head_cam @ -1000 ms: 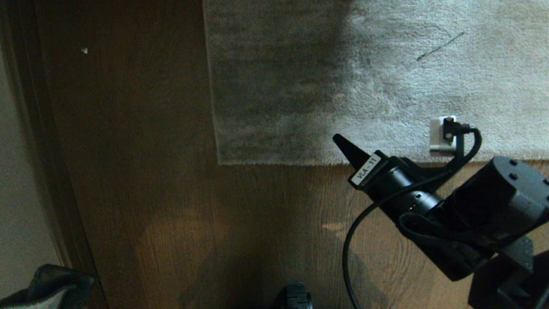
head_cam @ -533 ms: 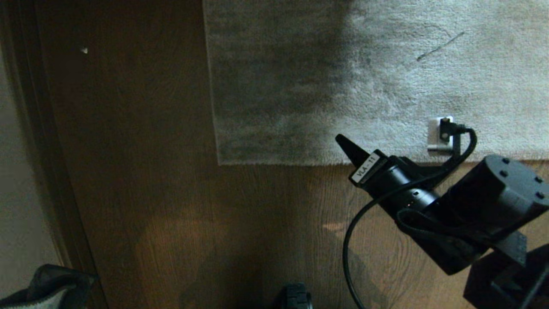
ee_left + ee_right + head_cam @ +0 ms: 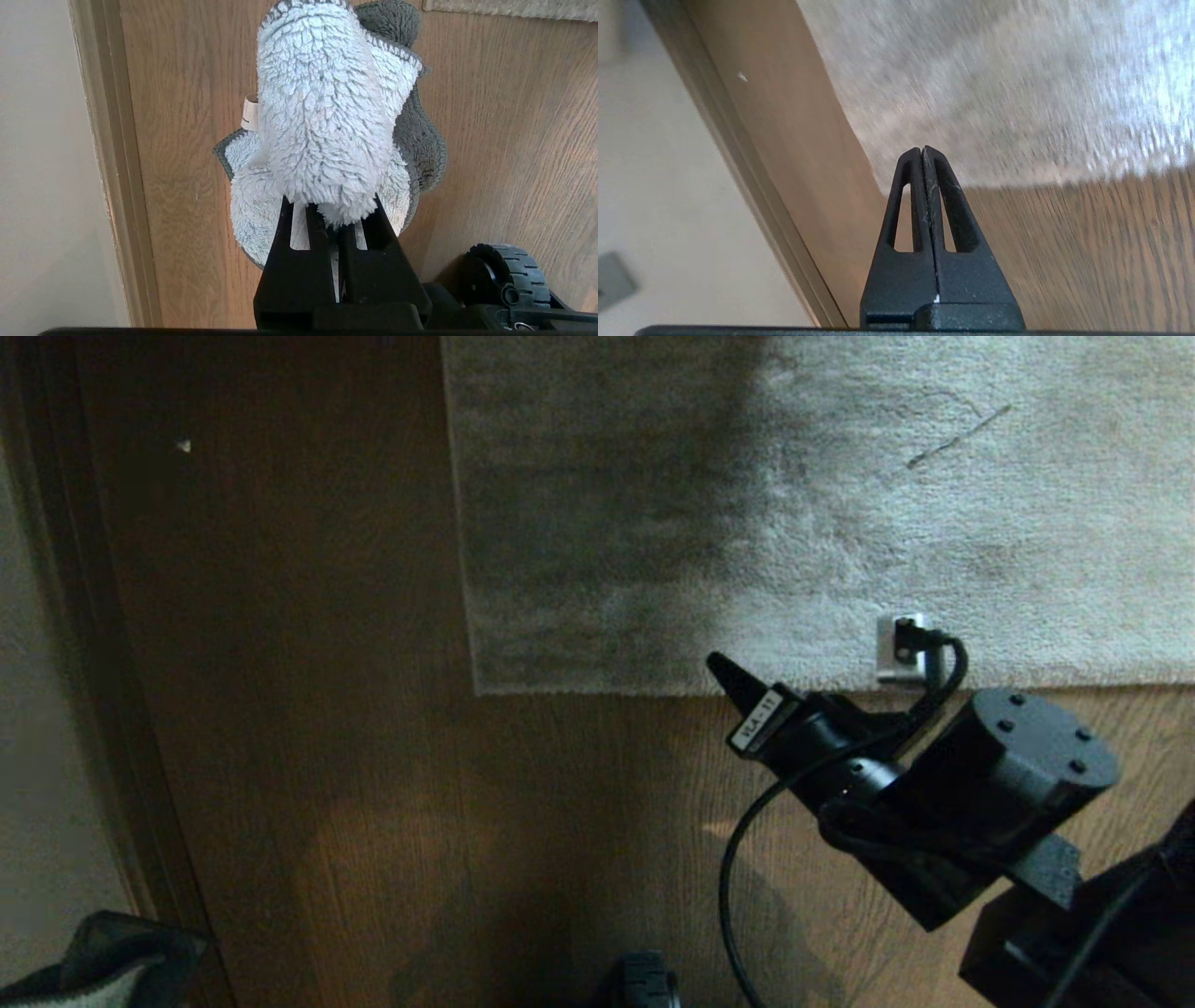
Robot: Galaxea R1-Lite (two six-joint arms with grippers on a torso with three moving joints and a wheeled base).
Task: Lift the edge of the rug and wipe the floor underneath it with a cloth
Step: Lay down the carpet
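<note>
The light grey rug (image 3: 840, 504) lies flat on the brown wood floor (image 3: 373, 821), its near left corner toward the middle of the head view. My right gripper (image 3: 721, 669) is shut and empty, its tip hovering at the rug's near edge (image 3: 1017, 177), a little right of that corner; the right wrist view shows the black fingers (image 3: 923, 150) pressed together. My left gripper (image 3: 334, 210) is shut on the pale grey-blue cloth (image 3: 327, 116), which folds over the fingers. The left arm stays low on the left, where a bit of the cloth (image 3: 103, 961) shows.
A dark baseboard (image 3: 84, 663) and a pale wall (image 3: 37, 784) run along the left. A small white speck (image 3: 184, 446) lies on the floor left of the rug. My base's wheel (image 3: 507, 275) sits close by the left gripper.
My right arm has shifted a little to the left, and the shut gripper tip is still at the rug's near edge. Rug and left arm have not moved.
</note>
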